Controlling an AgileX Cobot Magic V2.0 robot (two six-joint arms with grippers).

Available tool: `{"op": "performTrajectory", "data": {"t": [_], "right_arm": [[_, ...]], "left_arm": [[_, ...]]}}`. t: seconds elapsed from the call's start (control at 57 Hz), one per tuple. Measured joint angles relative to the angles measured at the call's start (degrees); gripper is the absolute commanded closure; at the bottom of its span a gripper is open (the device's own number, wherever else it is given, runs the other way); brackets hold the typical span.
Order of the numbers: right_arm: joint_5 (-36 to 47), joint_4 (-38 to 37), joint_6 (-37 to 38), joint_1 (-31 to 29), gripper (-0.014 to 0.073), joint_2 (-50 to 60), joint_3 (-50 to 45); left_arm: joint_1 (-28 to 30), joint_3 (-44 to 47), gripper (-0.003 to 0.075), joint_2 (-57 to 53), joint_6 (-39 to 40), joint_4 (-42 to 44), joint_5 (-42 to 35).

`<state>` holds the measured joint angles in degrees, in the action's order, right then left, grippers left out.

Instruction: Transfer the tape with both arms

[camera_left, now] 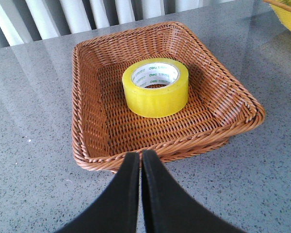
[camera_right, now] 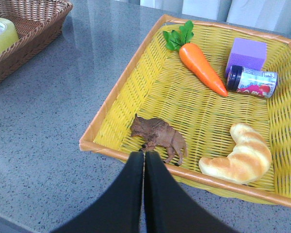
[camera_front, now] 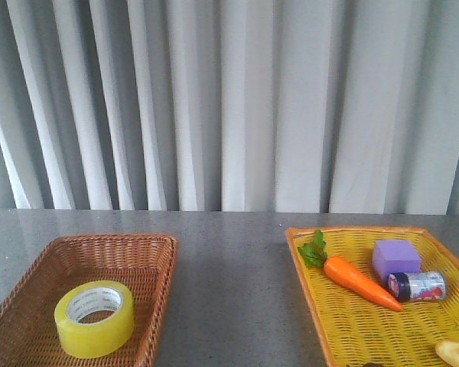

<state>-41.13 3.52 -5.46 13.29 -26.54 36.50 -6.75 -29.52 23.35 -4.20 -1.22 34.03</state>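
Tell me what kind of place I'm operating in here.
Probably a staged lab or test tabletop: a grey speckled table against pleated grey curtains, with a brown basket holding tape and a yellow basket of toy props.

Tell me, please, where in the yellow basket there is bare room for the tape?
The yellow basket has bare weave mid-floor, bordered by the carrot, toy animal and croissant. The far corner is crowded: purple block and jar together.

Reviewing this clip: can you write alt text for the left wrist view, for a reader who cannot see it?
A wide roll of translucent yellow packing tape lies flat inside a brown woven wicker basket on a grey speckled table. The black left gripper, fingers closed together and empty, sits just outside the basket's near rim.
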Motion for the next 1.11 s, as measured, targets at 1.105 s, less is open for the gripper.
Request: {"op": "performTrajectory", "data": {"t": [1.105], "right_arm": [[0.0,-0.1,0.0,0.0,0.0601,0.0,0.0]], "left_arm": [[0.0,30.9,0.0727,-23.9,3.3,0.0,-28.3]]}}
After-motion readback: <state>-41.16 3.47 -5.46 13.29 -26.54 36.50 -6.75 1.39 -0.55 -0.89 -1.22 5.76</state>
